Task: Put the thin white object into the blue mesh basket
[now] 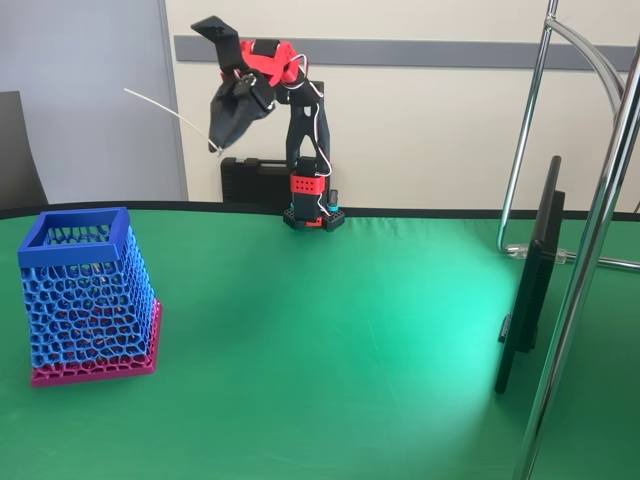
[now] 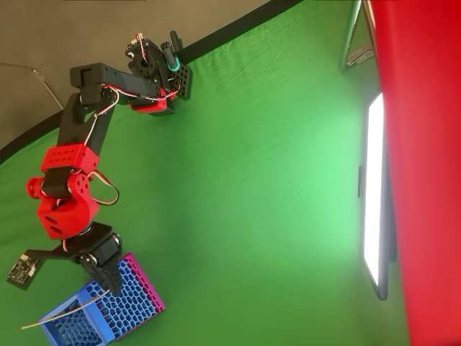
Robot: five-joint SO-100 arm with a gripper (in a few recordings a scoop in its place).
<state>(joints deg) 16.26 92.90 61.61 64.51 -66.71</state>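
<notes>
Your gripper [image 1: 216,143] is pinched on the thin white object [image 1: 165,108], a slightly curved strand jutting sideways from its fingertips.

Green table [image 1: 330,330] lies open between blue mesh basket [image 1: 88,296] and monitor [image 1: 530,280]

Matt green cloth table cover [image 1: 350,340], plastic web-mesh blue basket [image 1: 85,290] on magenta base, matt black-and-red plastic arm [image 1: 300,120], glossy chrome metal tube stand [image 1: 590,250].
</notes>
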